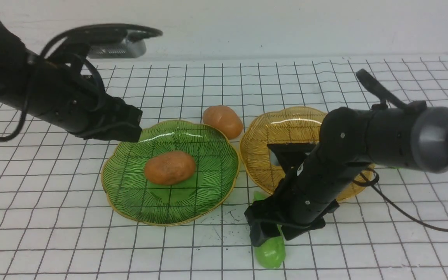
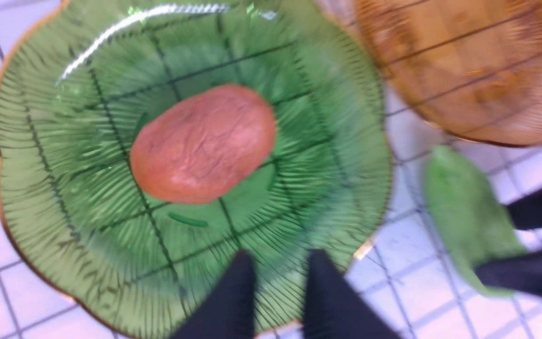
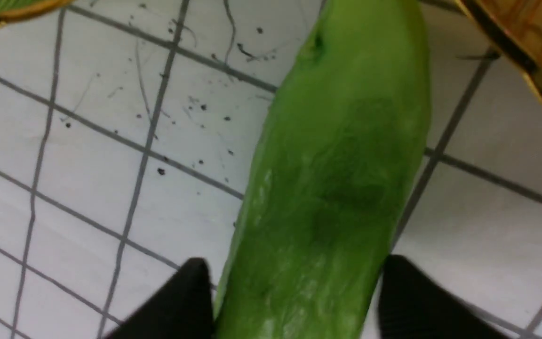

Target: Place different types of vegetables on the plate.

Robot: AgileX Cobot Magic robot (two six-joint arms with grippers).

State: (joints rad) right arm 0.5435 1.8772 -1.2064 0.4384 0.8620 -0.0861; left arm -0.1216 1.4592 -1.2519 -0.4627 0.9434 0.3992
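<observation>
Vegetables visible: 3. That is 2 orange-brown potatoes, plated potato (image 1: 169, 167) and loose potato (image 1: 223, 121), plus 1 green pod (image 1: 270, 254). Plates: 2.

Right end effector (image 1: 276, 238) straddles the green pod nearly wide open, one finger on each side. The pod lies flat on the desk (image 1: 53, 233), just right of the green plate (image 1: 130, 202) at its front.

Left end effector (image 2: 290, 301) is narrow with nothing between the fingers, at the green plate's rear-left rim.

Plated potato sits in the centre of the green plate, clear of the left fingers. Loose potato is on the desk at the green plate's rear-right rim. Amber plate (image 1: 286, 120) is right of the green plate.
</observation>
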